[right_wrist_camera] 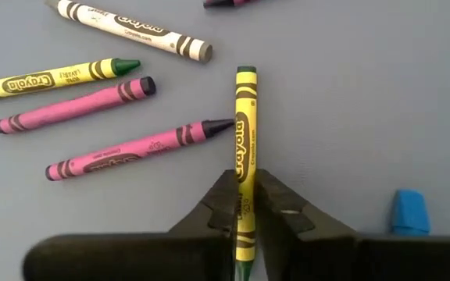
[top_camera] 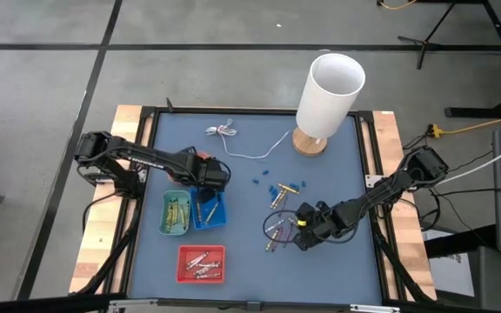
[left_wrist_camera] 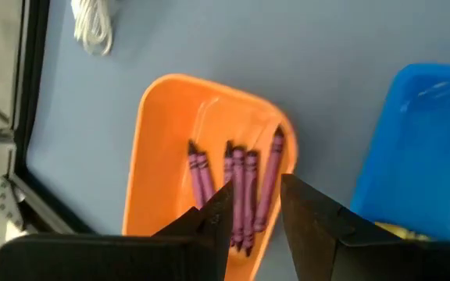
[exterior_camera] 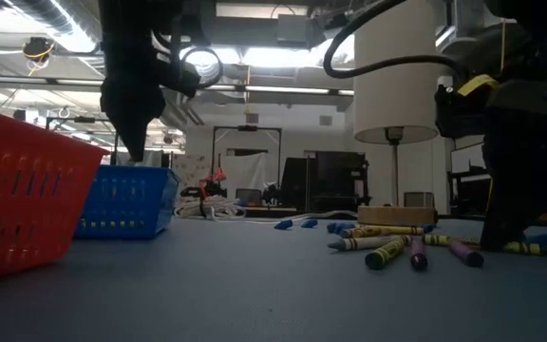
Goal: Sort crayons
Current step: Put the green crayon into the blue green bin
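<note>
The right hand (right_wrist_camera: 247, 204) pinches a yellow crayon (right_wrist_camera: 245, 140) near its pointed end; the crayon's long axis runs straight out between the fingers, away from the wrist. In the overhead view this hand (top_camera: 307, 228) sits low over the loose crayons (top_camera: 277, 228), and the teal tray (top_camera: 175, 213) holding yellow sticks lies toward 9 o'clock, well apart across the surface. The left hand (top_camera: 205, 187), fingers slightly spread and empty, hangs over the orange tray, nearer the trays.
</note>
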Robot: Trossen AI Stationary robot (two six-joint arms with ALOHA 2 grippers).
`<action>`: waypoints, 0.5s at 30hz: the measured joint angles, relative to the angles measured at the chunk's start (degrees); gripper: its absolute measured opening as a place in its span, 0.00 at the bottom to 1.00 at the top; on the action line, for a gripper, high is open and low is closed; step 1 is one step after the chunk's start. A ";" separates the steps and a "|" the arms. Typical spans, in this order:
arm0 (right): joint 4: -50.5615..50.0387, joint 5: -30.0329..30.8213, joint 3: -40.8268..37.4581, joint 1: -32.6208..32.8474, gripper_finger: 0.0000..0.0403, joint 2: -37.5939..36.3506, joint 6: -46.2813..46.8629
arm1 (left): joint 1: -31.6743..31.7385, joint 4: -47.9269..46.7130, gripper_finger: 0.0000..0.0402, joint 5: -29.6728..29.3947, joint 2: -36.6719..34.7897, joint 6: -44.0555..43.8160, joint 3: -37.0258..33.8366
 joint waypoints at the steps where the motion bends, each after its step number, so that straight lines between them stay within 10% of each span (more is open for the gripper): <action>1: 0.00 -0.13 -0.03 -0.01 0.08 -0.25 -0.03 | -0.36 0.81 0.23 0.00 0.00 0.01 0.00; 15: 3.75 6.03 -0.17 -0.09 0.05 -4.88 -5.35 | -4.97 9.32 0.23 0.00 0.00 1.59 0.02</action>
